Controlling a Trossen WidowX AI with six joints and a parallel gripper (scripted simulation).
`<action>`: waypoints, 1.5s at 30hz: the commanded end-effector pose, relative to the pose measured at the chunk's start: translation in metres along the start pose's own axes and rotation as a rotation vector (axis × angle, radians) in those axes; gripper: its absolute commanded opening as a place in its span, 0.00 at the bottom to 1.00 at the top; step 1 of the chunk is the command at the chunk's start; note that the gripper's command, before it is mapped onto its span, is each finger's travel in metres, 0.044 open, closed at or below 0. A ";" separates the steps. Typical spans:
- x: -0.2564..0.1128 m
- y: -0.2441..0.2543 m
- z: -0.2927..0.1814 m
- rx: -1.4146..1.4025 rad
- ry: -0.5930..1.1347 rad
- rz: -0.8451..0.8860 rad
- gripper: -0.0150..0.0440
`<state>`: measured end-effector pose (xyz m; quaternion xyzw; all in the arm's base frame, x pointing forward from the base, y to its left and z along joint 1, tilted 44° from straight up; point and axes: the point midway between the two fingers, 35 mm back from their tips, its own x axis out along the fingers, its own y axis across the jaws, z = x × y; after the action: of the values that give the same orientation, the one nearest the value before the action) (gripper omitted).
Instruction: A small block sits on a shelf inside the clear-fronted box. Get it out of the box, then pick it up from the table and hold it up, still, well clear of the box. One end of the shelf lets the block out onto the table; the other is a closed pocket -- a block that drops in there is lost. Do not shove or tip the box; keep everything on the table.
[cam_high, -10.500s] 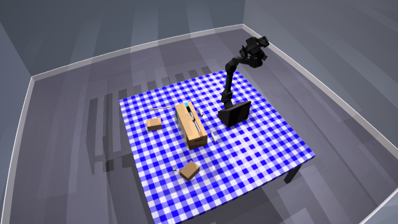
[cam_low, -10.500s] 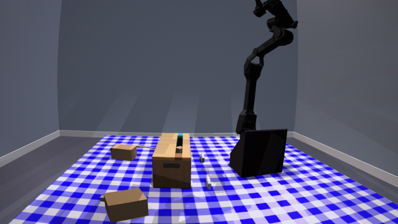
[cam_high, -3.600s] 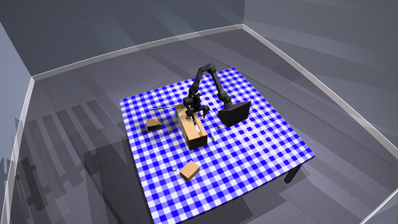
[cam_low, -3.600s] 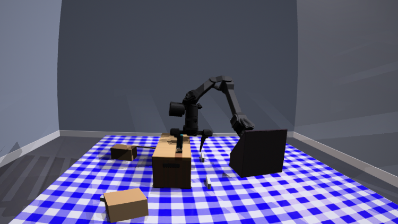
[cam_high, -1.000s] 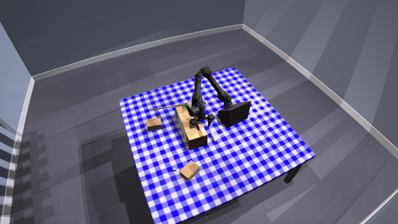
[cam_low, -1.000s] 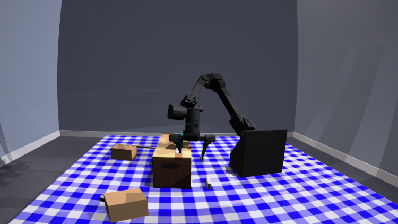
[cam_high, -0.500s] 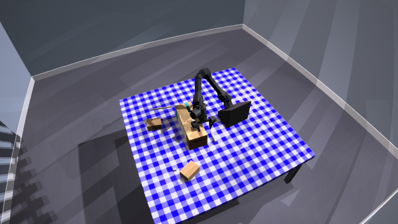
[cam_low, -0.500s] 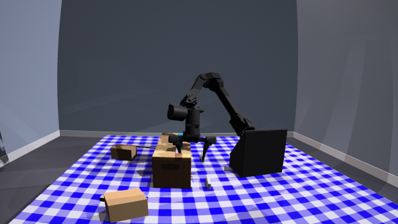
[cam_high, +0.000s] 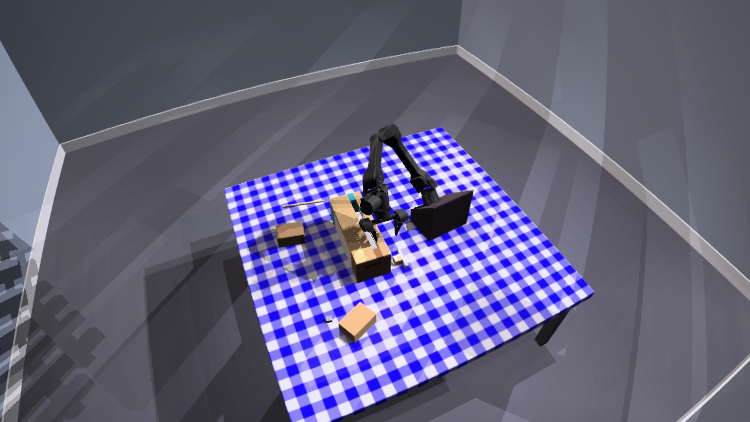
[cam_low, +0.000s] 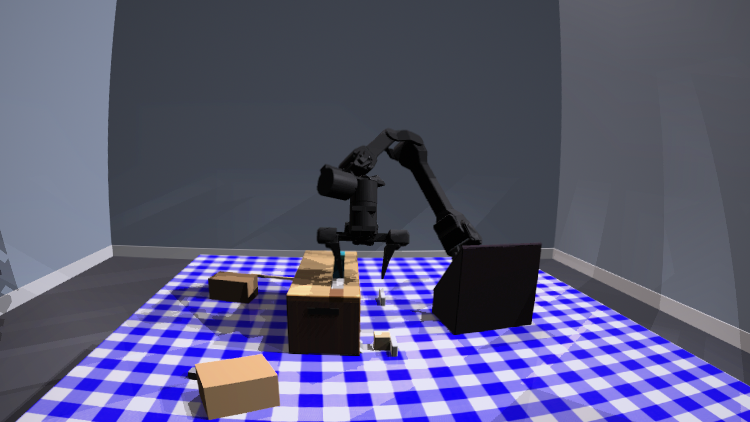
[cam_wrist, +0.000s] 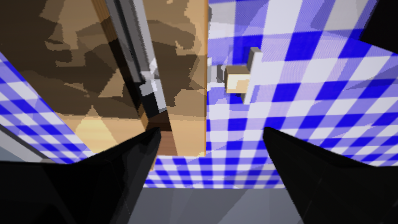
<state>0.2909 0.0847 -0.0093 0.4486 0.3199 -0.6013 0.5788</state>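
A small tan block (cam_high: 398, 259) (cam_low: 381, 340) (cam_wrist: 237, 82) lies on the table, just outside the wooden box (cam_high: 371, 255) (cam_low: 324, 328) (cam_wrist: 192, 136) near its front end. A small grey upright piece (cam_low: 394, 350) (cam_wrist: 254, 67) stands right against the block's far side from the box. My gripper (cam_high: 386, 237) (cam_low: 360, 277) (cam_wrist: 211, 132) is open and empty, pointing down above the box's side edge. One finger is over the slot in the box top, the other over the table beside the box. The shelf inside is hidden.
A large dark panel (cam_high: 451, 215) (cam_low: 498, 288) stands to the right, by the arm's base. One carton (cam_high: 290, 235) (cam_low: 233, 287) and a thin stick (cam_high: 303, 203) lie left of the box; another carton (cam_high: 358, 319) (cam_low: 238, 391) is in front. A small grey piece (cam_low: 381, 297) stands farther back.
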 end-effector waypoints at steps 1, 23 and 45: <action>0.001 0.000 -0.001 -0.003 0.000 0.000 0.93; -0.001 -0.013 -0.017 -1.293 -0.130 0.006 0.74; 0.000 -0.031 -0.030 -3.130 -0.374 -0.384 0.74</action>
<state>0.2772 0.1146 -0.0140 -0.4103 0.6265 -0.0240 0.6622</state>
